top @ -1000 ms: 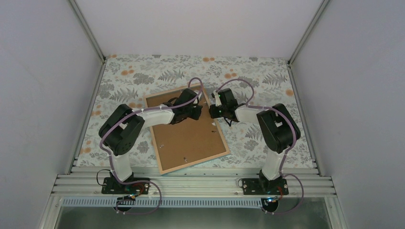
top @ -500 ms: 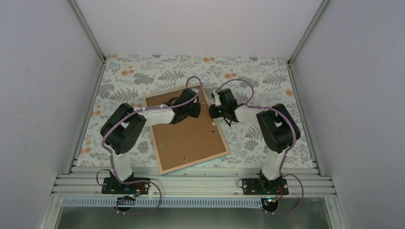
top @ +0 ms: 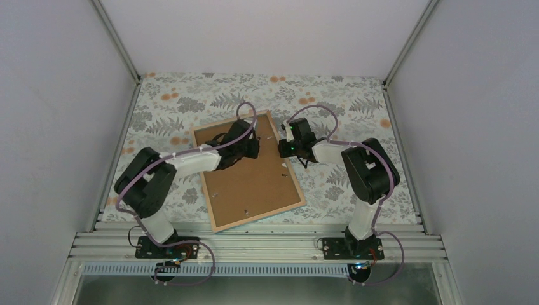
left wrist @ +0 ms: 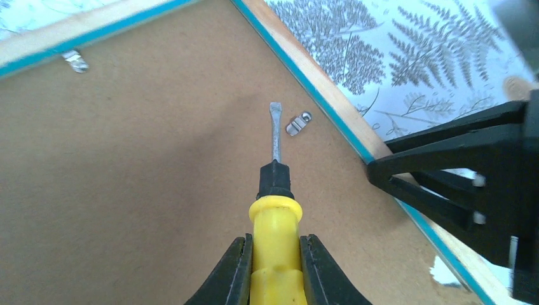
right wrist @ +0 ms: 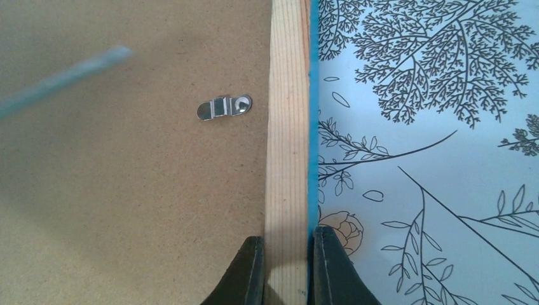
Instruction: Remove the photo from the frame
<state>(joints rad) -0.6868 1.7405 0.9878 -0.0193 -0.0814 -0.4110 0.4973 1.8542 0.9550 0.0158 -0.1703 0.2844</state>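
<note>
The frame (top: 259, 217) lies face down on the leaf-print table (top: 356, 101), long axis running far to near and skewed near-right. Its pale wood rim surrounds a flat brown backing board (top: 251, 184). The right gripper (right wrist: 287, 244) pinches that rim. The left gripper (left wrist: 274, 246) clasps a yellow-handled screwdriver (left wrist: 274, 210), whose flat blade is beside 1 metal clip (left wrist: 297, 123).
</note>
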